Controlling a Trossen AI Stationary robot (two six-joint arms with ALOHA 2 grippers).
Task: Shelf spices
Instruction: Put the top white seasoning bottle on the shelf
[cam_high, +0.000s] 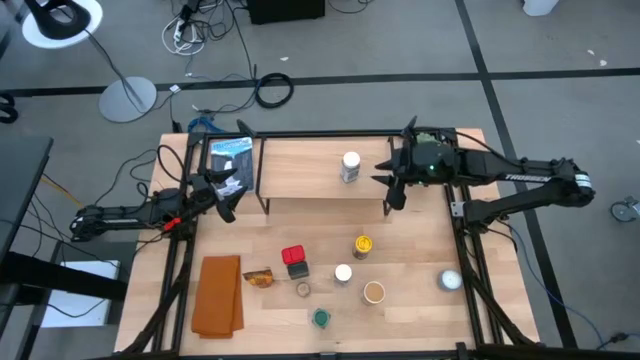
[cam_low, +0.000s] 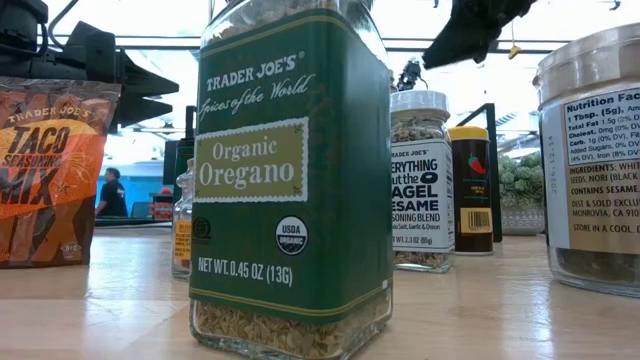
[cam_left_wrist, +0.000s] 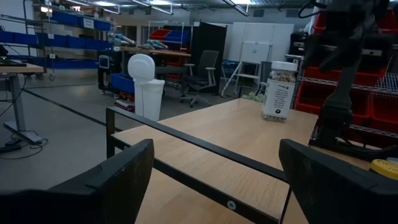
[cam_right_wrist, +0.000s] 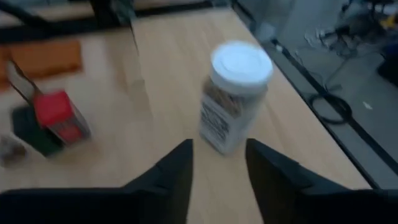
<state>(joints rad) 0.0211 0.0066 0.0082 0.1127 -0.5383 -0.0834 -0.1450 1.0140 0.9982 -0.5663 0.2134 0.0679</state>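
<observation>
A white-capped spice jar (cam_high: 350, 166) stands upright on its base on the light-wood shelf (cam_high: 310, 178) at the back of the table. My right gripper (cam_high: 386, 180) hovers just right of the jar; in the right wrist view its fingers (cam_right_wrist: 219, 149) are open and short of the jar (cam_right_wrist: 233, 99), touching nothing. More spices stand on the tabletop nearer the front: a red tin (cam_high: 293, 255), a yellow-lidded jar (cam_high: 363, 245), a white-capped jar (cam_high: 343, 273), a tan-lidded jar (cam_high: 374, 292) and a green-lidded oregano jar (cam_high: 321, 318). My left gripper (cam_high: 225, 197) waits open at the shelf's left end.
A folded orange cloth (cam_high: 218, 295) lies at the front left and a small amber packet (cam_high: 258, 278) beside it. A white dome-shaped object (cam_high: 450, 280) sits at the right. A blue-and-white packet (cam_high: 230, 160) lies left of the shelf. Black frame rails (cam_high: 462, 240) border the table.
</observation>
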